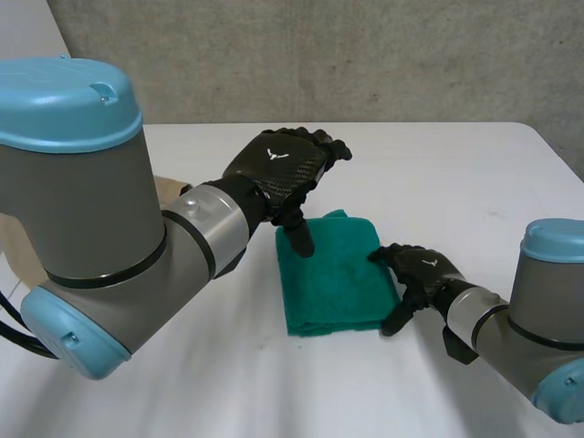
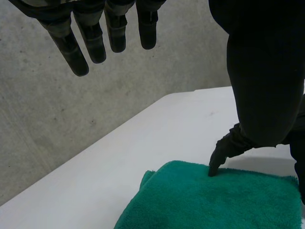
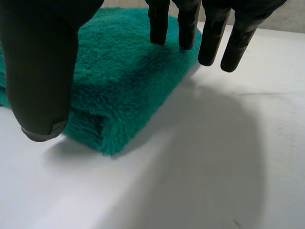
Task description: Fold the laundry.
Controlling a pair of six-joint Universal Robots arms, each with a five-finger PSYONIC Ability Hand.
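A green towel lies folded into a thick rectangle in the middle of the white table. My left hand hovers over its far left corner, fingers straight and open, with the thumb pointing down toward the cloth. In the left wrist view the fingers hang free in the air and the thumb tip hangs well above the towel. My right hand rests at the towel's right edge, open. In the right wrist view its straight fingers reach over the towel edge, and the thumb stands beside the near corner.
A concrete wall rises behind the table's far edge. A tan object peeks out behind my left arm. Bare white tabletop lies to the right of the towel and in front of it.
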